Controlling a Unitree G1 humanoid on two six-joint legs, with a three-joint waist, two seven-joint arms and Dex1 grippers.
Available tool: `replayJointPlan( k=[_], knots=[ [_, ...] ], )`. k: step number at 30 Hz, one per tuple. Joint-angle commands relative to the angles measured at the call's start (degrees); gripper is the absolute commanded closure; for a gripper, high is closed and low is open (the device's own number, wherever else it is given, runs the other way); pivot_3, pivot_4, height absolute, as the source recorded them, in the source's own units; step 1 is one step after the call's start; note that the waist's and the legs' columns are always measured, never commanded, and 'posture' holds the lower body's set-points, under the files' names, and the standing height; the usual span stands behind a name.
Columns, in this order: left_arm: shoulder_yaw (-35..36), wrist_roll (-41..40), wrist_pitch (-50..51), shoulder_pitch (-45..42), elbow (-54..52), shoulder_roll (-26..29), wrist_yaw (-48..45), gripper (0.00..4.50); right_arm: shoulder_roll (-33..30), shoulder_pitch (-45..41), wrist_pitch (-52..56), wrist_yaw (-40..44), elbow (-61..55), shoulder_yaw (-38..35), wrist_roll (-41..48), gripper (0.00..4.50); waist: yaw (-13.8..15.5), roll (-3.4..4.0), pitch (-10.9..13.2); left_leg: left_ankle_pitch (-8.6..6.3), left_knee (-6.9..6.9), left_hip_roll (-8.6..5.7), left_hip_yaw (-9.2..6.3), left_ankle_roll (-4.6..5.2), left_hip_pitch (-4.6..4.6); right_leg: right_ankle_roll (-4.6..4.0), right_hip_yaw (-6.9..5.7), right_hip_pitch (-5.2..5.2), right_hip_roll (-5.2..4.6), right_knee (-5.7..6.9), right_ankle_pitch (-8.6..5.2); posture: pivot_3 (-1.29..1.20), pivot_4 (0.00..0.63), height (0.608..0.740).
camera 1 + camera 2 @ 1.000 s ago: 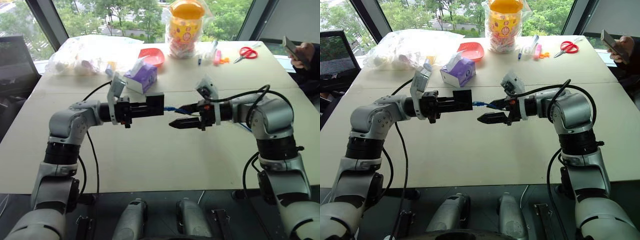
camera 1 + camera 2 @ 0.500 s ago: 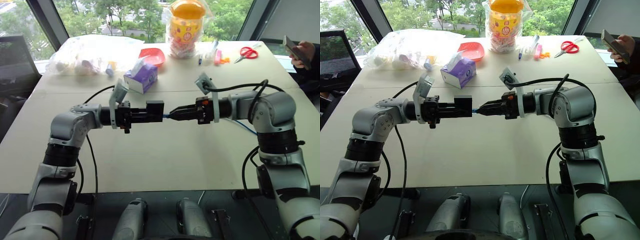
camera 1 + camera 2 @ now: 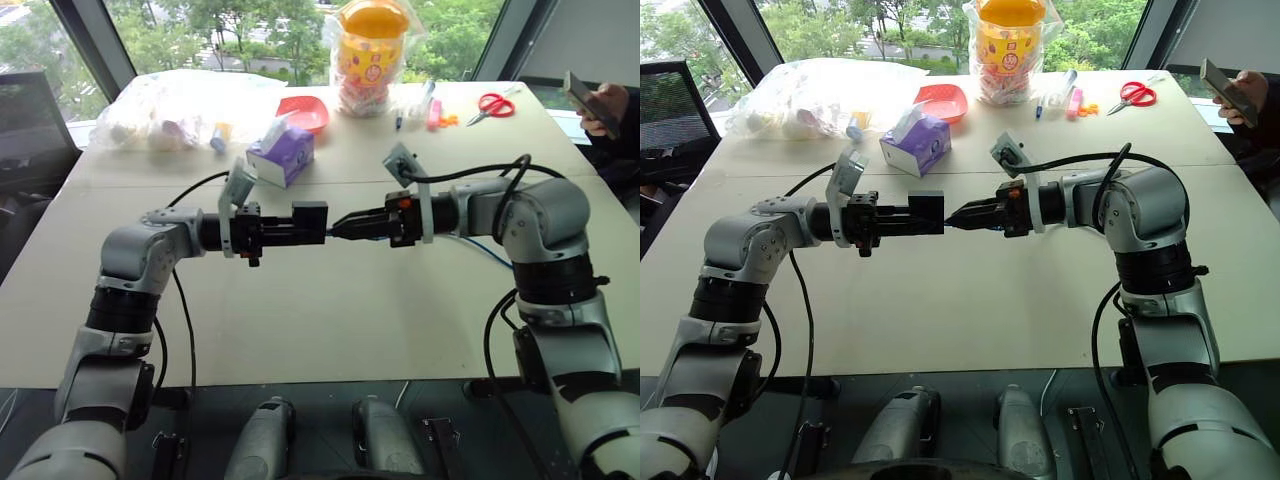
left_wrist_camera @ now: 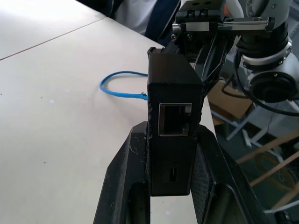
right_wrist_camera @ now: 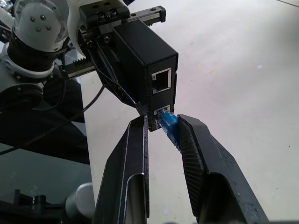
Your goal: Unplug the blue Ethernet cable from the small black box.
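Note:
My left gripper (image 3: 300,226) is shut on the small black box (image 3: 311,216) and holds it level above the table (image 3: 330,320). In the left wrist view the box (image 4: 173,88) stands between the fingers (image 4: 126,158) with one empty port facing out. The blue Ethernet cable's plug (image 5: 168,125) sits in the box's lower port. My right gripper (image 3: 340,229) points at the box from the other side, part open around that plug right at the port. The rest of the blue cable (image 4: 117,77) trails onto the table behind the right arm (image 3: 482,251).
At the table's far side lie a purple tissue box (image 3: 283,152), a red bowl (image 3: 305,112), a bagged yellow-lidded jar (image 3: 370,55), a full plastic bag (image 3: 170,105), pens and red scissors (image 3: 492,105). A person's hand with a phone (image 3: 600,105) is at the far right.
The right gripper's fingers were spread apart a little away from the box. They have come closer together around the blue plug and moved up against the box. The left arm has moved down a little.

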Motion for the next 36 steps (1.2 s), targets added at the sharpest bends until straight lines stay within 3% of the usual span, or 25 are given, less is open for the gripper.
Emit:
replayJointPlan(
  k=[1,8,36],
  knots=[
    [2.2,-1.9,0.0,-1.3,-1.6,0.2,-0.1,3.99,-0.5,-0.1,-0.9,-0.2,-1.7,0.6,1.0,3.49,0.0,0.00,0.0,0.00,0.00,0.00,0.00,0.00,0.00,0.00,0.00,0.00,0.00,0.00,0.00,0.00,0.150,0.740],
    [2.4,-2.5,0.4,-1.4,-1.9,0.1,0.0,3.99,-1.7,1.0,-6.5,1.3,-2.9,3.0,-0.3,3.49,0.0,0.00,0.0,0.00,0.00,0.00,0.00,0.00,0.00,0.00,0.00,0.00,0.00,0.00,0.00,0.00,0.150,0.740],
    [3.1,-4.4,2.2,-1.5,-3.6,0.1,-0.2,3.99,-3.7,1.4,-12.1,1.5,-1.4,8.5,-4.6,3.49,0.1,-0.01,0.0,0.00,0.00,0.00,0.00,0.00,0.00,0.00,0.00,0.00,0.00,-0.01,0.00,0.00,0.150,0.740]
  ],
)
